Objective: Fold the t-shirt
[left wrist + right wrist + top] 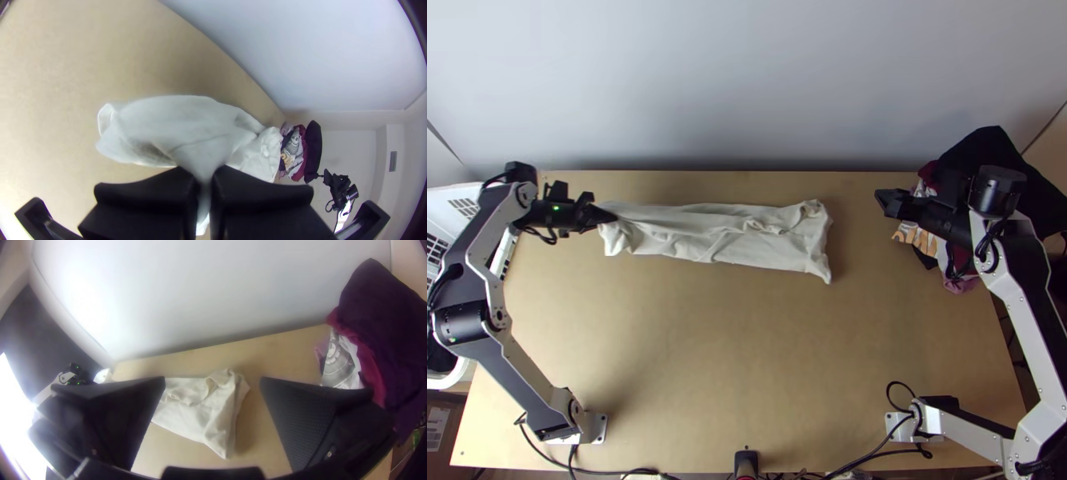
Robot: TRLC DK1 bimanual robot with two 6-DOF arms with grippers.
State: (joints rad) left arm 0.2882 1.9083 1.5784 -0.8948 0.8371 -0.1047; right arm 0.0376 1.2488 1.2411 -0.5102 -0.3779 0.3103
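The cream t-shirt [723, 232] lies as a long, narrow, wrinkled strip across the back of the table. At its left end is my left gripper [605, 217], its tips on the cloth. In the left wrist view the left gripper [204, 178] is shut on a gathered bit of the t-shirt [178, 124], which rises to the fingers. My right gripper [888, 202] is to the right of the t-shirt, apart from it. In the right wrist view the right gripper [213, 382] stands open, with the collar end of the t-shirt [200, 413] visible between its fingers.
A pile of dark, maroon and printed clothes [979, 160] lies at the table's back right, under and beside the right arm. A white basket [459, 204] stands at the left edge. Cables run along the table's near edge [699, 468]. A pale wall [747, 88] rises behind.
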